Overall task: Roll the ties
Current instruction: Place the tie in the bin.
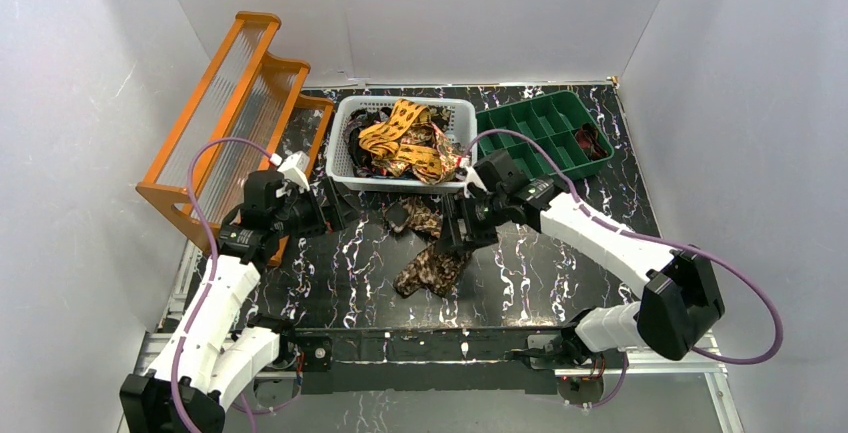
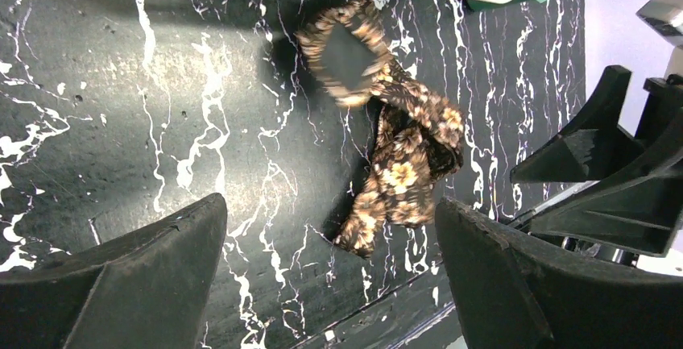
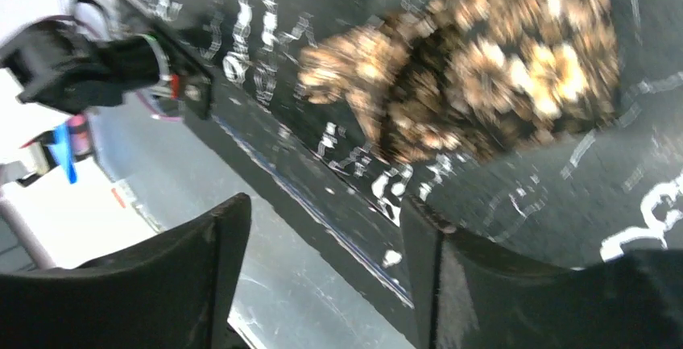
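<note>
A dark brown soft fabric necktie with tan-orange floral specks [image 1: 424, 245] lies bunched and folded over itself on the black white-veined marble-pattern table [image 1: 560, 273], around the middle, just near of a white plastic lattice basket [image 1: 345, 158]. In the left wrist view its far end is turned over, so the plain dark lining shows, and the rest runs back toward the near edge in a crumpled strip.

The right gripper [image 1: 453, 239] sits just right of this tie, close above it. In its wrist view the two black fingers [image 3: 189, 272] are spread well apart with nothing between them, and the tie appears blurred beyond their tips. The left gripper [image 1: 333, 217] is to the left of the tie and apart from it. Its fingers [image 2: 153, 276] are also wide apart and hold nothing.

In the basket lies a heap of more ties: yellow-orange ties with dark print [image 1: 405, 138] on top and darker ties [image 1: 358, 138] on the left side. Right of the basket stands a green plastic tray with compartments [image 1: 530, 123]; something dark red lies at its right end, too small to identify. An orange stepped rack [image 1: 235, 103] stands at the far left.
</note>
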### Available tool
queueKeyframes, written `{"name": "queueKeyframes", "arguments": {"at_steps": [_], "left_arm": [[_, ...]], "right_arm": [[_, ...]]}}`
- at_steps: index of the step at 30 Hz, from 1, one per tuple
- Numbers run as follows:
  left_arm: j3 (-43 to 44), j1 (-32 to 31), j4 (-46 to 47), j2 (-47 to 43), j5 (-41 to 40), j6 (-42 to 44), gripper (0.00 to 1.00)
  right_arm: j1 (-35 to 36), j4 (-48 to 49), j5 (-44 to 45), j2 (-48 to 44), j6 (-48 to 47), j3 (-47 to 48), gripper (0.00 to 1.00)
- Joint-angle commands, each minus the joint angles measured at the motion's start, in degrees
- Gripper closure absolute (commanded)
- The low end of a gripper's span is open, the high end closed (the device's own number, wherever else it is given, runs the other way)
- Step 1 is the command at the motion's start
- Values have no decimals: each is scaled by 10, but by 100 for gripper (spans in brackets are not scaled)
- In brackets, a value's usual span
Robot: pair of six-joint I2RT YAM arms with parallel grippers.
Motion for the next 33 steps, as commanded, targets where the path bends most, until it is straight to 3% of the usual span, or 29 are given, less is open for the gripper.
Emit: {"name": "queueKeyframes", "arguments": {"at_steps": [1, 5, 9, 15, 20, 26, 29, 33], "left_arm": [[-22, -2, 5, 2, 28, 1, 2], [-43, -2, 22, 13, 43, -1, 2], [-74, -2, 43, 14, 60, -23, 2], [-86, -2, 62, -1, 44, -45, 2], [-88, -2, 59, -6, 44, -46, 2], [-85, -2, 54, -10, 43, -44, 2], [-84, -2, 54, -10, 41, -43, 2], [-81, -2, 51, -9, 41, -40, 2]], "right_arm": [[-5, -31, 110, -60, 11, 4, 19], [-15, -72, 198, -55, 28, 10, 14], [-15, -53, 140, 8, 10, 10, 14], [0, -6, 167, 127, -14, 62, 8], [30, -24, 268, 204, -37, 102, 8], [50, -12, 323, 231, -71, 80, 21], [59, -10, 356, 240, -80, 73, 33], [59, -28, 363, 243, -74, 79, 66]]}}
